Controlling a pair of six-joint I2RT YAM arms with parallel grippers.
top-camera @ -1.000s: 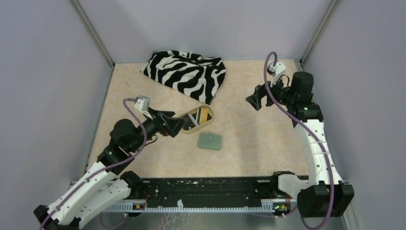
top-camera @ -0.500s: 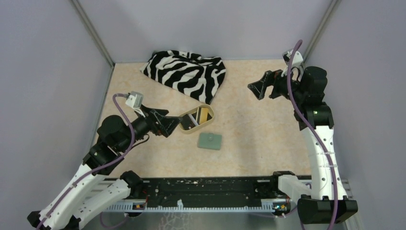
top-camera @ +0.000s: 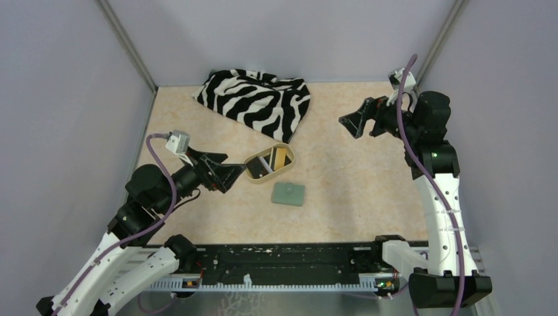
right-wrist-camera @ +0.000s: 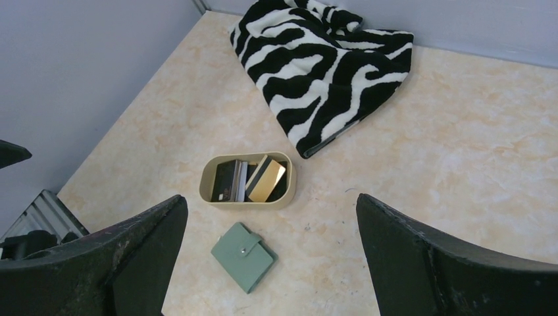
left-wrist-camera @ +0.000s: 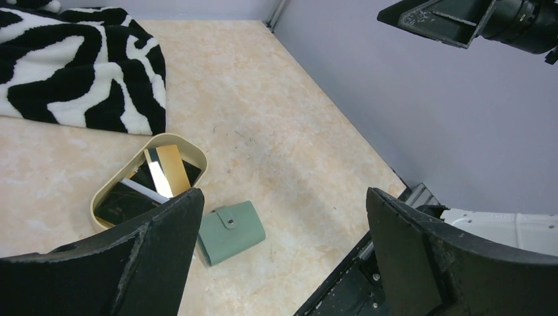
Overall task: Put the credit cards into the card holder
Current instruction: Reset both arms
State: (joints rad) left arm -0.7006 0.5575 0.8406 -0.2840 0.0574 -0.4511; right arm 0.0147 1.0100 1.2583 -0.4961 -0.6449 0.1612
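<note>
The sage-green card holder [top-camera: 289,193] lies closed on the table, its tab snapped; it also shows in the left wrist view [left-wrist-camera: 231,231] and the right wrist view [right-wrist-camera: 243,256]. The credit cards [top-camera: 273,160], black, gold and whitish, stand in a tan oval dish [top-camera: 252,178] just behind it; they also show in the left wrist view [left-wrist-camera: 164,171] and the right wrist view [right-wrist-camera: 253,179]. My left gripper [top-camera: 227,172] is open and empty, raised left of the dish. My right gripper [top-camera: 353,124] is open and empty, high at the far right.
A zebra-striped cloth [top-camera: 258,101] lies at the back of the table, its near corner close behind the dish. Grey walls stand on the left, right and back. A black rail [top-camera: 283,260] runs along the near edge between the arm bases.
My left arm has drawn back to the left, away from the dish. My right arm rose, then held still. The cards and holder have not moved.
</note>
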